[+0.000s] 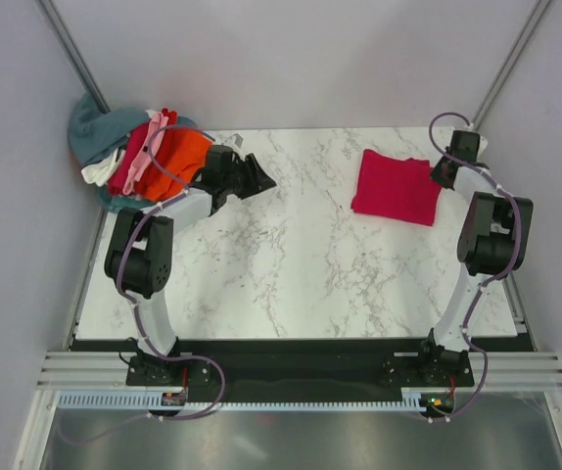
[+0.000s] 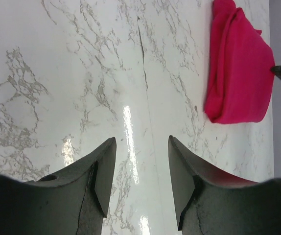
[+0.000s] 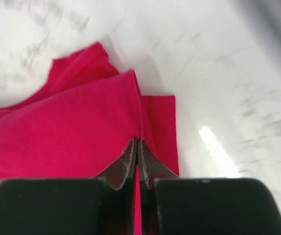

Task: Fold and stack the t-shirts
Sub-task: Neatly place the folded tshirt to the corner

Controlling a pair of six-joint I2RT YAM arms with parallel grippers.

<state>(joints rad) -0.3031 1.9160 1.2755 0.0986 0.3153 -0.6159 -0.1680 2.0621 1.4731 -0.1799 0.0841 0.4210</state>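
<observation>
so the folded shirt [image 1: 397, 186] lies on the table [image 1: 291, 284], over in the far right part; the shirt pile [image 1: 139, 157] is at the far left corner, partly hanging off the edge; the two are well apart; left gripper [image 1: 259, 180] sits just right of the pile, above the tabletop; right gripper [image 1: 444, 170] is at the folded shirt's right edge, touching it

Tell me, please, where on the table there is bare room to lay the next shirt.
Bare table runs between the left gripper and the folded shirt, and across the whole near half. Crowded: the far-left corner under the pile, and the far right, where the right gripper pinches the folded shirt.
</observation>
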